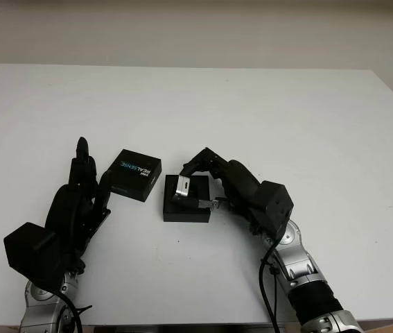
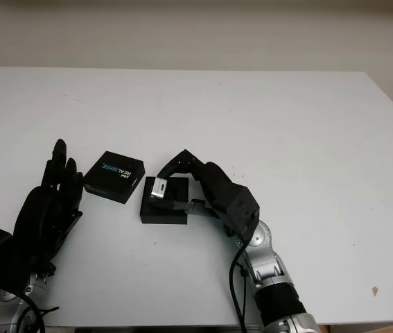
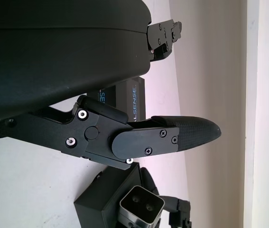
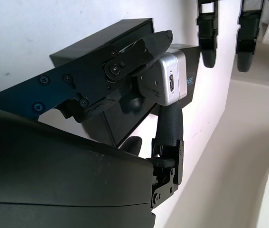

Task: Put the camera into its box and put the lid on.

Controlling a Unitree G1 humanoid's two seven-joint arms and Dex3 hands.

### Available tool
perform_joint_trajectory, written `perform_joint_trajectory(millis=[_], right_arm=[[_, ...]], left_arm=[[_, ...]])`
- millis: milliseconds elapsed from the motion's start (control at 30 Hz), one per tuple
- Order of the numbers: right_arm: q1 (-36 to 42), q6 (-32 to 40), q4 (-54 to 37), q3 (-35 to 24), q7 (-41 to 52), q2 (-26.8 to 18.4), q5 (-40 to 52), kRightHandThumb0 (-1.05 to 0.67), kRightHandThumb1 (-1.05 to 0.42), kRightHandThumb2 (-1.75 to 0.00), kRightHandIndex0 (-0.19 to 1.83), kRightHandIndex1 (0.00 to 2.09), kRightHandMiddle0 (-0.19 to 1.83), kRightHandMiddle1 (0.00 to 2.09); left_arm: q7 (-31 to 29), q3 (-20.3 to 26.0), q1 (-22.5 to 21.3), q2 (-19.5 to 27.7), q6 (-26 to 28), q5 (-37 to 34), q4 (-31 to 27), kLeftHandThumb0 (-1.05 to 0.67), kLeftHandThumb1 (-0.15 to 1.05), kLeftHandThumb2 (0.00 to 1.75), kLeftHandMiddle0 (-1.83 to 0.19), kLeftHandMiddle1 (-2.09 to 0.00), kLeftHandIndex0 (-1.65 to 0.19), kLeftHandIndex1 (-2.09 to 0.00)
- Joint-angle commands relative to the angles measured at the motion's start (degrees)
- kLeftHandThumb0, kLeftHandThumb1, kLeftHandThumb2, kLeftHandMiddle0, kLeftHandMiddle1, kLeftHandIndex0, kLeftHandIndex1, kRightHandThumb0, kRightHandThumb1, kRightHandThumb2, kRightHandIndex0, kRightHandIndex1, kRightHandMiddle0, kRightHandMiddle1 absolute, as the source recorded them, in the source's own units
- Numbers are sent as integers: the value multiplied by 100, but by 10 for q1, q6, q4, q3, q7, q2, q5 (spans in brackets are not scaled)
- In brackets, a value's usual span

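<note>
White table point(image 1: 286, 125): right hand point(image 1: 213, 182) pinches the camera point(image 1: 179, 189) directly above the box point(image 1: 186, 199); lid point(image 1: 136, 174) lies just left, beside the open left hand point(image 1: 78, 201)

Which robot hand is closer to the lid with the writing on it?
Left. The left robot hand is open just beside the lid, while the right robot hand holds the camera over the box further away.

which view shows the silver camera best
The right wrist view: the small silver metal camera is close up, port side visible, held by the right hand over the open black box. The eye views show it small; the left wrist view shows its lens face.
</note>
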Motion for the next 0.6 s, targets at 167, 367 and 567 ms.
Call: perform_joint_trajectory(millis=[167,367,567], right_arm=[[1,-17,-29,16,-26,-23,-50,-45,-99,-5,-8,105,28,159],[18,2,-92,28,-25,-45,-79,-43,-96,-5,-9,80,18,106],[36,2,-146,32,-13,-65,-83,-46,-94,-5,-3,49,19,67]], left_arm=[[-1,2,1,1,-1,-4,-8,-76,105,49,19,0,19,0],[-1,4,1,3,1,-4,-9,-77,105,48,19,0,19,0],[-1,5,0,6,7,-3,-11,-77,105,49,19,0,19,0]])
